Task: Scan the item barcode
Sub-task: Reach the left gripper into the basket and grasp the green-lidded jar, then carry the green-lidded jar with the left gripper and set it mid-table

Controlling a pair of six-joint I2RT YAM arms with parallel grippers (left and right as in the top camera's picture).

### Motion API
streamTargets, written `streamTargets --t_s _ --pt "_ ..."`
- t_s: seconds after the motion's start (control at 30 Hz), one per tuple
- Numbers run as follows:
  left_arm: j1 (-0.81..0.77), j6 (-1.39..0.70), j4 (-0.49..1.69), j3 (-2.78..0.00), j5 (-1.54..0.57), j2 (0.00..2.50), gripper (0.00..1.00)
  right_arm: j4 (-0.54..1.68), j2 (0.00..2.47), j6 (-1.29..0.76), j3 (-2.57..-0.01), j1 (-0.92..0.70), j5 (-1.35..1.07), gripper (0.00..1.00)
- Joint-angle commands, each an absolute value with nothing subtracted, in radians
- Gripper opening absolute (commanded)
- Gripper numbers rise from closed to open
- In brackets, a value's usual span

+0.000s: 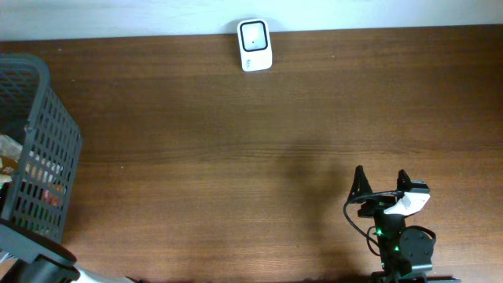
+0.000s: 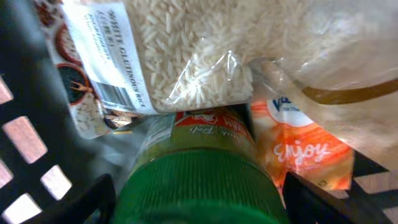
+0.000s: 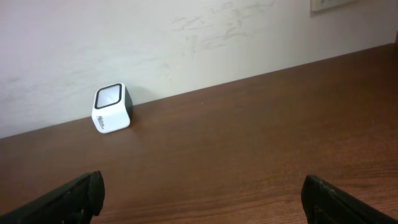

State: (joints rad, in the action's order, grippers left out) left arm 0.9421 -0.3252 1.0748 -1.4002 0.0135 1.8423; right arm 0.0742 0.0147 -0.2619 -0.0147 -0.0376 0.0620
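**Jar [image 2: 199, 127] sitting between wide jaws inside the basket [image 1: 47, 149]**

Overhead: the basket is standing at the left end of the table [image 1: 236, 157], crowded with packets. The left arm is reaching into it from the near side, and its fingers are hidden there. The scanner [image 1: 255, 45] is sitting at the far edge by the wall, well apart from the basket. The right gripper [image 1: 382, 179] is resting near right, its jaws spread fully and holding nothing.

Left wrist: the left gripper [image 2: 198, 186] is pointing down among the goods, one finger showing on each side of the jar's green lid [image 2: 199, 205]. The jaws are standing wide, but so close to the lid's edges that I cannot tell whether they are pressing on it. A rice bag [image 2: 186, 56] is lying over the jar's far end, and an orange pouch [image 2: 298, 149] is touching its right side.

Handling, as a judgement: the jar is looking rigid and fairly weighty, so a hold across the hard lid should be biting firmly without crushing anything. The smooth label below is likely offering less purchase. The rice bag is soft, shifting and slick, and may be dragging along as the jar rises. No barcode is showing on the jar here.

Right wrist: the scanner is sitting far left against the wall, with bare table in front of it. Nothing is lying between this gripper's wide-set fingers.
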Motion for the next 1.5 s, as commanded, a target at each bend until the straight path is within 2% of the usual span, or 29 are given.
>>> streamTargets --t_s 0.0,0.23,0.57,0.77,0.87,1.0,1.23,1.3,1.47 --pt "0.952 -0.321 1.039 -1.337 -0.006 1.84 0.79 0.075 0.008 -0.266 -0.006 -0.046 0.063 0.98" --pt "0.952 -0.32 1.034 -1.355 -0.05 1.84 0.57 0.075 0.008 -0.266 -0.006 -0.046 0.063 0.98" --pt "0.952 -0.319 1.213 -1.652 -0.112 1.84 0.47 0.075 0.008 -0.266 -0.006 -0.046 0.063 0.98" --pt "0.92 -0.32 1.376 -2.019 -0.181 1.829 0.49 0.075 0.008 -0.266 -0.006 -0.046 0.063 0.98" --pt "0.819 -0.319 1.432 -2.236 -0.18 1.795 0.49 0.075 0.008 -0.266 -0.006 -0.046 0.063 0.98" --pt "0.608 -0.318 1.435 -2.377 -0.175 1.726 0.49 0.075 0.008 -0.266 -0.006 -0.046 0.063 0.98" --pt "0.013 -0.183 1.434 -2.346 -0.052 1.758 0.52 0.075 0.008 -0.266 -0.006 -0.046 0.063 0.98" --pt "-0.11 -0.131 1.449 -2.337 -0.052 1.82 0.53 0.075 0.008 -0.266 -0.006 -0.046 0.063 0.98" --pt "-0.301 -0.105 1.493 -2.337 -0.064 1.97 0.52 0.075 0.008 -0.266 -0.006 -0.046 0.063 0.98"
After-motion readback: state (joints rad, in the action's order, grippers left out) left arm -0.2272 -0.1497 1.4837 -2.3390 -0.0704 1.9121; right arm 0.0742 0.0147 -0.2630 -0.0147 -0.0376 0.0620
